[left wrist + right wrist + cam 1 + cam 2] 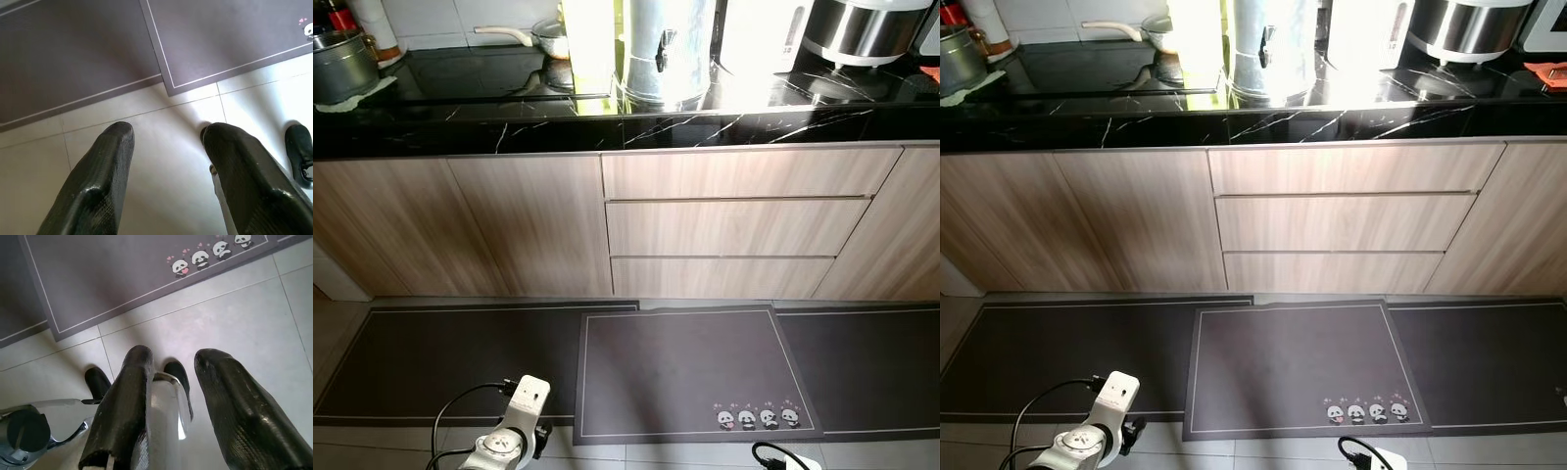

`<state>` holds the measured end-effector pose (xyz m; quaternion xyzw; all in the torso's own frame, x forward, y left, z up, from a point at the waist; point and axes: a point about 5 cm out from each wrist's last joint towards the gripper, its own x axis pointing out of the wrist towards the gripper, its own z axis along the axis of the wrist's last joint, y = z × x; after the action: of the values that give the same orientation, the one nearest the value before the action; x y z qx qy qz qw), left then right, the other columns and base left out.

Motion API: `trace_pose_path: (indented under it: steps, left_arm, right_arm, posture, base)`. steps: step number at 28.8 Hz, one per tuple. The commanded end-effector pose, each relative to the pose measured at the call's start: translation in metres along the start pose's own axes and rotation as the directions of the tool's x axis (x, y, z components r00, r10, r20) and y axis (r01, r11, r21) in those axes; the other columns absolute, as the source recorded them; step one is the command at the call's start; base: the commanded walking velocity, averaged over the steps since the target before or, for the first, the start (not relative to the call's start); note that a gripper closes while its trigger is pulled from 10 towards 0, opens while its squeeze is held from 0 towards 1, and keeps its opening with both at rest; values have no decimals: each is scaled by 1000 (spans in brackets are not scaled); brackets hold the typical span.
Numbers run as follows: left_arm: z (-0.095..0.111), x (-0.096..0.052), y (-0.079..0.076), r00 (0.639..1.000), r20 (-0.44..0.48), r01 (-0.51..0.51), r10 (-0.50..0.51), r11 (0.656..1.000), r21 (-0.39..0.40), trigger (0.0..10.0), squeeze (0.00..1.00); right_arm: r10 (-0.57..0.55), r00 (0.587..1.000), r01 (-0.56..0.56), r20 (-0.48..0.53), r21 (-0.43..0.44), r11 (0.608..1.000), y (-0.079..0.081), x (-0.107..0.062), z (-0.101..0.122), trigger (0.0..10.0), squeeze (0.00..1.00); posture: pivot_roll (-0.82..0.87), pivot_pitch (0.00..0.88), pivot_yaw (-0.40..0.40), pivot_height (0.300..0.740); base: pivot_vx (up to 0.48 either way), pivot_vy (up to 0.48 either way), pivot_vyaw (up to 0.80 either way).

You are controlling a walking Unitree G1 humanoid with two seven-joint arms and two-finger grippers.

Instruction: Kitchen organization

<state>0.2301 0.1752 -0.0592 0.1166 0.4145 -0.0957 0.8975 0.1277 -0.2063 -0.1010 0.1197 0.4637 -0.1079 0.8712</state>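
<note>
Fingers point(105, 171) parted over floor tiles; metal urn point(664, 49) on countertop point(509, 122).

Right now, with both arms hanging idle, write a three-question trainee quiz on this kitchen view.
1. True or false: the mat with the pandas lies in front of the drawers.
2. How many drawers are stacked there? A) two B) three C) five
3. Fill in: the left pincer hangs over the ____ floor.

Key: 1 true; 2 B; 3 tiled. The right pincer hangs idle too, open like the left.
</note>
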Motion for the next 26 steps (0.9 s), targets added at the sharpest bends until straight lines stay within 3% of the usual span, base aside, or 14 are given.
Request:
trace_pose_path:
  steps: [1, 13, 23, 24, 25, 26]
  left_arm:
    - [-6, -1, 5, 999, -34, -5, 5, 1000, 0, 10000, 0]
    - [-8, -3, 14, 997, -35, -72, 70, 995, -68, 10000, 0]
    - [-10, -3, 15, 996, -39, -86, 82, 993, -86, 10000, 0]
    - [-9, -2, 11, 996, -27, -84, 81, 989, -118, 10000, 0]
    - [-9, -2, 11, 996, -27, -84, 81, 989, -118, 10000, 0]
    - [-8, -1, 3, 997, -19, -76, 74, 987, -143, 10000, 0]
  right_arm:
    - [7, 1000, -7, 1, 8, 1000, 1, 0, -1, 10000, 0]
    - [41, 999, -40, 8, -59, 997, 6, 3, 9, 10000, 0]
    - [46, 999, -46, 8, -74, 996, 7, 4, 11, 10000, 0]
    - [40, 999, -38, 27, -82, 996, 5, 6, 22, 10000, 0]
    - [40, 999, -38, 27, -82, 996, 5, 6, 22, 10000, 0]
    - [33, 998, -29, 57, -77, 997, 6, 8, 36, 10000, 0]
  posture:
    - [-70, 0, 72, 740]
    - [-22, 0, -17, 740]
    - [-22, 0, -17, 740]
    - [-1, 0, -72, 740]
    - [-1, 0, -72, 740]
    - [-12, 0, -54, 740]
  base:
    - [0, 0, 0]
    - [0, 0, 0]
    - [0, 0, 0]
    - [0, 0, 0]
    - [0, 0, 0]
    - [0, 0, 0]
